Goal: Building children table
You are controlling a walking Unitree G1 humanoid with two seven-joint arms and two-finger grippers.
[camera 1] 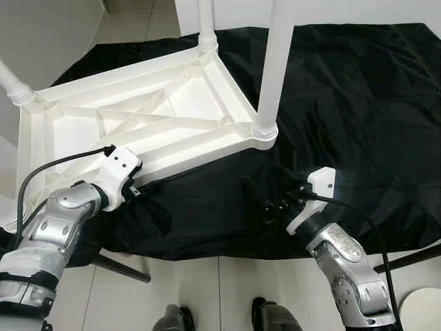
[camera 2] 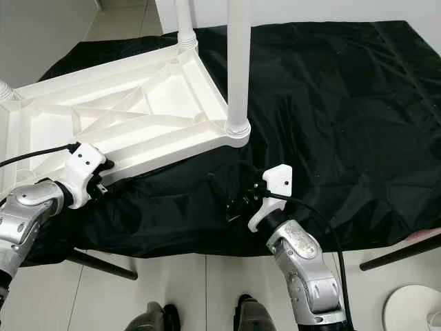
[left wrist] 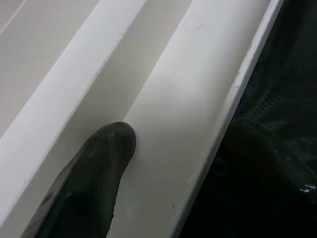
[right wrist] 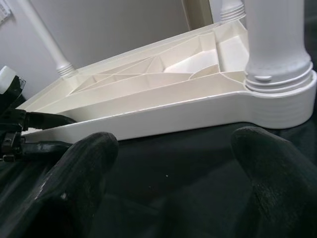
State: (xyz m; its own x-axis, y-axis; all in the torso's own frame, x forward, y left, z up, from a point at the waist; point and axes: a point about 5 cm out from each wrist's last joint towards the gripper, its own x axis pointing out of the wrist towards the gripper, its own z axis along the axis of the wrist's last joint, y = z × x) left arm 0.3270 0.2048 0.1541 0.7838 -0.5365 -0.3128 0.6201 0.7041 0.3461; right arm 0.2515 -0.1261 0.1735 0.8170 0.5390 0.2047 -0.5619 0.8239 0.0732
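The white plastic children's table (camera 1: 172, 155) lies upside down on a black cloth (camera 1: 358, 103). Four white legs stand up from its corners; the nearest one (camera 1: 275, 62) rises at the near right corner. My left gripper (camera 1: 146, 185) is open astride the table's near rim: one finger (left wrist: 94, 168) rests inside the rim (left wrist: 218, 134) and the other lies outside it over the cloth. My right gripper (camera 1: 256, 198) hovers open just above the cloth, a short way in front of the nearest leg's socket (right wrist: 277, 99), with nothing between its fingers (right wrist: 79, 168).
The cloth hangs over a low support with dark bars (camera 1: 120, 267) sticking out beneath its front edge. White tiled floor (camera 1: 227, 289) lies in front, with my feet (camera 1: 179, 318) on it. A round white object (camera 2: 413, 307) sits on the floor at the lower right.
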